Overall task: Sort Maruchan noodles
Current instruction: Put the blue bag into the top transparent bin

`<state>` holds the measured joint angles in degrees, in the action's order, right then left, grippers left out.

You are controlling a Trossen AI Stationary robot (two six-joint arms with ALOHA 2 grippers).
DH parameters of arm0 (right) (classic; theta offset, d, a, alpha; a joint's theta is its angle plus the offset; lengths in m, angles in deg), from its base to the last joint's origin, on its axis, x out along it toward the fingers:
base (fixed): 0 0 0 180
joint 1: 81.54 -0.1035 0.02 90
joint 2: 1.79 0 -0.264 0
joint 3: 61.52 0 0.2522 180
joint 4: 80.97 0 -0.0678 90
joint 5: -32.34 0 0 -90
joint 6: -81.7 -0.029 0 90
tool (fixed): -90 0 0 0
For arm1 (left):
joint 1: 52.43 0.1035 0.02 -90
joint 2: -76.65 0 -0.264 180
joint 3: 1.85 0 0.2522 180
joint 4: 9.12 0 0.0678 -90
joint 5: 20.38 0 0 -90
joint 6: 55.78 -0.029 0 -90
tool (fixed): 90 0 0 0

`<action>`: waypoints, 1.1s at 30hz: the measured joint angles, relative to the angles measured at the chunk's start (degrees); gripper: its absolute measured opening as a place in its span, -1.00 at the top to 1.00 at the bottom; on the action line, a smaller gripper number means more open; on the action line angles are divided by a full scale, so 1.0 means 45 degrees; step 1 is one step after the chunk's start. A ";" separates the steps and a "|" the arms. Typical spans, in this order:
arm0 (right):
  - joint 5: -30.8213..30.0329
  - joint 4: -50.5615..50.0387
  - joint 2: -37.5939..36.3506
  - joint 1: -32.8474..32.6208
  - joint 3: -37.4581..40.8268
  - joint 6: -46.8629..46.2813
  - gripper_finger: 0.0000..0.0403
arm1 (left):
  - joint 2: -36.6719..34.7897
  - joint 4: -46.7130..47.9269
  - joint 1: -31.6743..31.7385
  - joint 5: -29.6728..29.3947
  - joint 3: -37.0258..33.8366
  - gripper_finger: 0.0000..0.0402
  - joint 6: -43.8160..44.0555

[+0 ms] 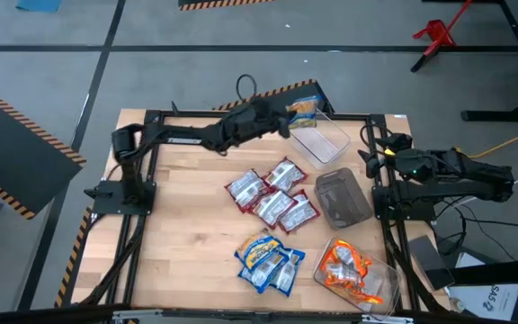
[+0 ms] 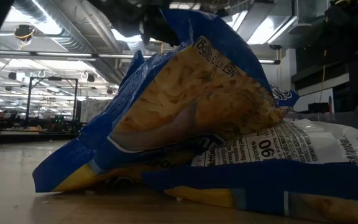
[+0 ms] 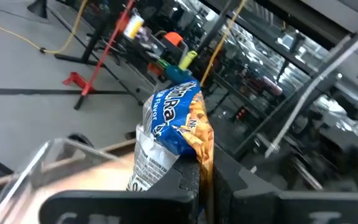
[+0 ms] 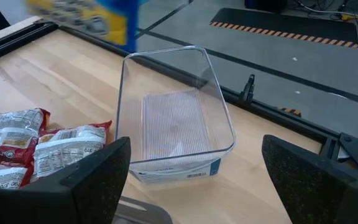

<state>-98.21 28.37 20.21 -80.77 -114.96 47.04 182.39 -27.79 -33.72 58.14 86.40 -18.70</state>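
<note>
My left gripper (image 1: 288, 113) reaches over the table's far side and is shut on a blue-and-yellow noodle packet (image 1: 306, 109), held in the air by the empty clear tub (image 1: 320, 142). The right wrist view shows this packet (image 4: 86, 17) above the tub's (image 4: 179, 118) corner. Several red-and-white packets (image 1: 272, 193) lie flat mid-table. More blue packets (image 1: 268, 259) lie near the front edge and fill the low view (image 2: 197, 106). Orange packets sit in another clear tub (image 1: 353, 270). My right gripper (image 1: 371, 158) waits open at the right edge, facing the empty tub. My left gripper (image 3: 202, 186) pinches the blue-and-yellow packet by one end (image 3: 191, 163) between its two fingers, which lie roughly level and point toward the table's right. The packet sticks out beyond the fingertips, crumpled, and is lifted clear of table and tub.
A dark grey tub (image 1: 342, 196) stands between the empty clear tub and the tub with orange packets. A black frame rail (image 1: 241, 115) runs around the table. Bare wood (image 1: 178, 225) shows on the left half.
</note>
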 joint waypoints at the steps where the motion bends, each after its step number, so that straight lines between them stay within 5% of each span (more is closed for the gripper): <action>1: -0.0024 0.0000 0.0000 0.0000 0.0000 0.0000 -0.74 | 0.0351 -0.0051 0.0078 -0.0001 0.0349 0.99 0.0013; 14: -0.0230 0.0034 0.0000 0.0000 0.0000 0.0000 -0.74 | 0.4280 0.0023 0.0671 -0.0946 0.3324 0.99 0.0608; 33: -0.0230 0.0044 0.0000 0.0000 0.0000 0.0000 -0.74 | 0.5234 0.0118 0.0844 -0.1989 0.3456 0.87 -0.0115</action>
<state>-99.24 28.56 20.21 -80.77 -114.96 47.04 205.95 -27.26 -29.93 49.19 101.95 -19.22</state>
